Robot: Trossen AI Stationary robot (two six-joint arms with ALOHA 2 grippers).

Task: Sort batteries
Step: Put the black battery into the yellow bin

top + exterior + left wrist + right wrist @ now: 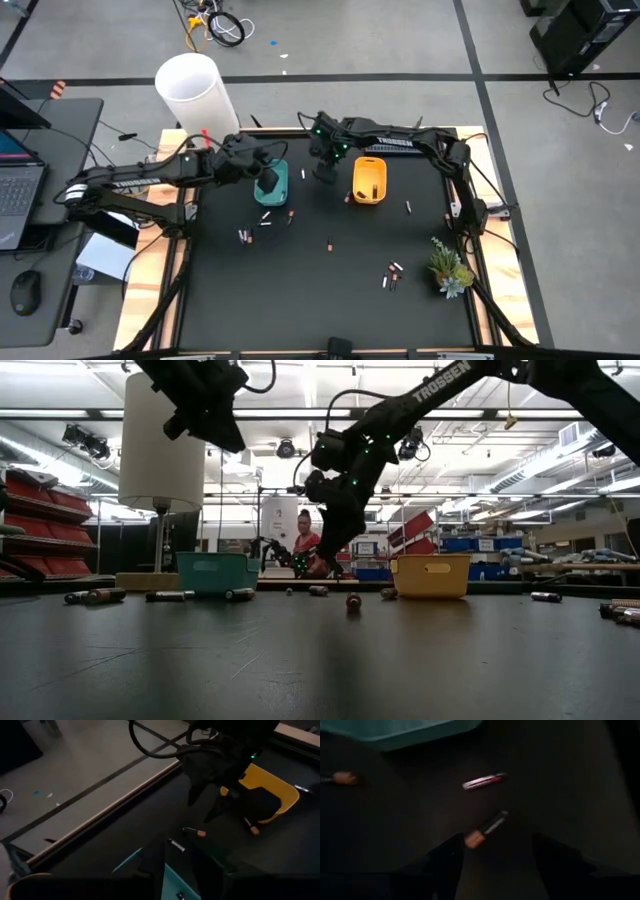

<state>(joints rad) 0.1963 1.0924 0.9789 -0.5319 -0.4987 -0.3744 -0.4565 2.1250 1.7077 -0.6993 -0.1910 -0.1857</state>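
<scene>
Batteries lie scattered on the black mat (300, 290), among them a silver battery (482, 781) and a dark battery with a copper end (485, 827) between the teal tray (281, 193) and the yellow tray (369, 180). My left gripper (268, 182) hangs high over the teal tray (127, 862), open and empty. My right gripper (325, 174) points steeply down between the two trays, open. Its fingers stand on either side of the dark battery and above it, touching nothing (497, 857). My left gripper holds nothing between its two fingers. A pale battery on the mat (180, 895) shows in the wide gap between them.
More batteries lie at the mat's left (243, 236), middle (330, 243) and right (392, 272); one lies by the yellow tray (250, 827). A small plant (450, 268) stands at the right edge, a white cylinder (190, 85) at the far left. A person (305, 550) is behind the table.
</scene>
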